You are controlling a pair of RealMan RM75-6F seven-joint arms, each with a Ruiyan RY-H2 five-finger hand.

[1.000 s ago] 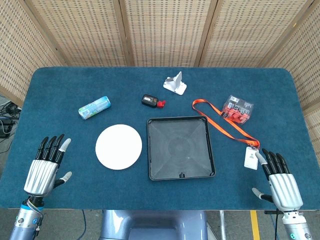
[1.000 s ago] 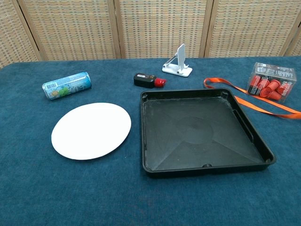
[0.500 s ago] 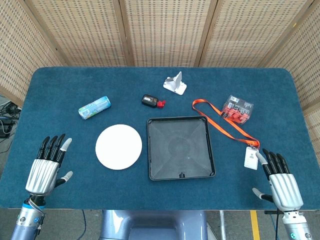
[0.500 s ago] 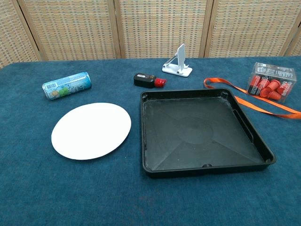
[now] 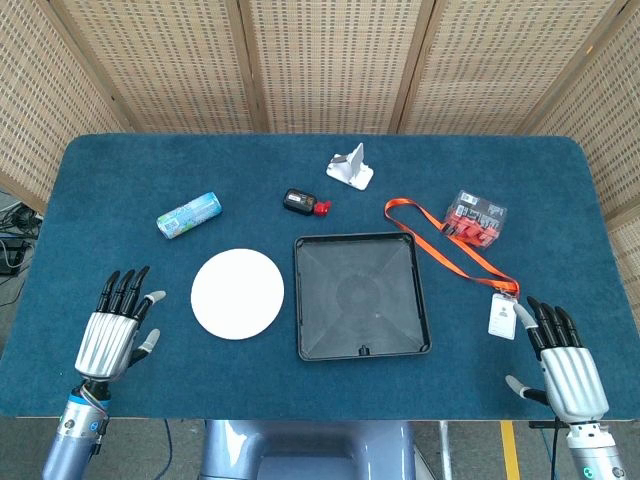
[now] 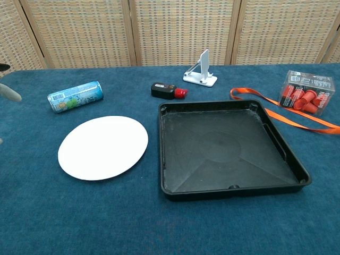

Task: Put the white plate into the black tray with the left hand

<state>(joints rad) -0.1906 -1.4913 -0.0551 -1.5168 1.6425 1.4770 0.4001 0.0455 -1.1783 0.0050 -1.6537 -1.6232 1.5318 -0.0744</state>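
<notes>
Left hand [image 5: 118, 328]: fingers spread, empty, near table [image 5: 100, 180] edge, poised for reach. White plate [image 5: 238, 294]: flat on table, to hand's right, between hand and black tray [image 5: 362, 296], untouched. Right hand [image 5: 562, 362]: spread, empty, idle

The left hand [image 5: 118, 325], silver-backed with black fingers, hovers at the near left, palm down, fingers spread and pointing forward, holding nothing. The right hand [image 5: 560, 355] mirrors it at the near right, fingers apart and empty. A fingertip of the left hand [image 6: 8, 93] shows at the chest view's left edge.
</notes>
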